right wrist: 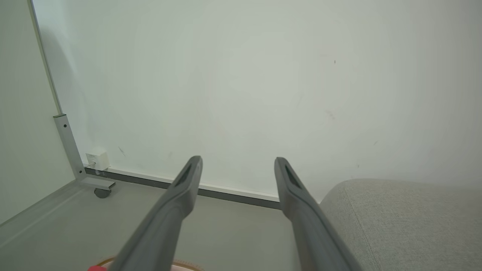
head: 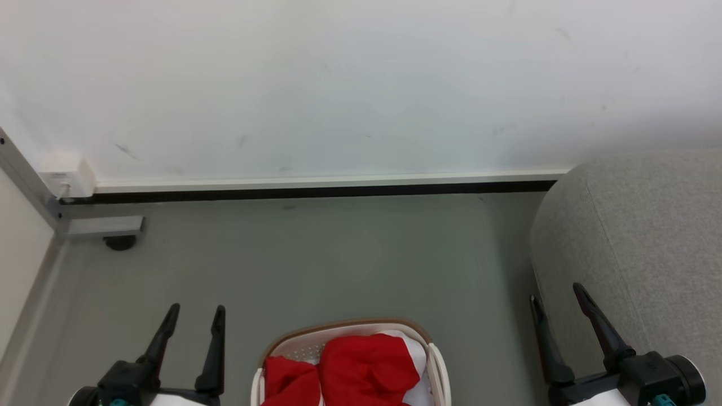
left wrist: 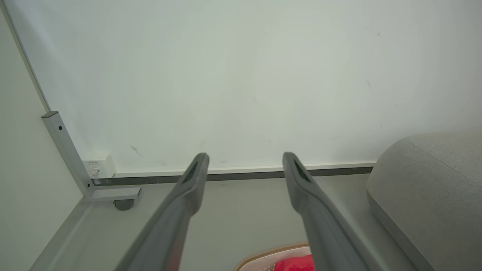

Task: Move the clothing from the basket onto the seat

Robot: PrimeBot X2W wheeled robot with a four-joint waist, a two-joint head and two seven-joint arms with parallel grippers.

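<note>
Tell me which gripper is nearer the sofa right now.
Right. The right gripper hangs open just beside the sofa, at its rounded arm; the left gripper, also open, is across the basket from it.

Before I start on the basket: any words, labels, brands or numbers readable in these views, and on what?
Nothing can be read.
white box at the foot of the wall: a short dark printed line on its face, too small and blurred to read.
clothing, basket, seat: no print, logo or number visible on the parts that show.
</note>
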